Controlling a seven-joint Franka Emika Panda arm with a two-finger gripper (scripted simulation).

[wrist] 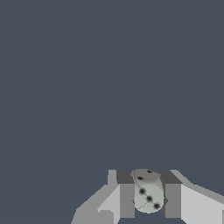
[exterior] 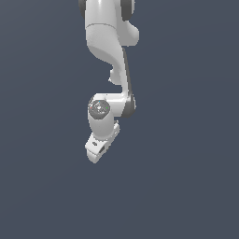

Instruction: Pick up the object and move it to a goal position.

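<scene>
Gripper [wrist: 149,199] pinching the pale mottled lump [wrist: 148,196] between both fingers [wrist: 127,199], low and right of centre in the wrist frame. In the exterior frame, gripper [exterior: 96,151] at centre, lump hidden. Probably carrying; next, steady travel to the goal, unseen here, grip kept firm.

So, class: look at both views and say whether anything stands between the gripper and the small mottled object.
Nothing does. In the wrist view the object already sits between the gripper's fingers, which close against it on both sides. The exterior view hides it.
</scene>
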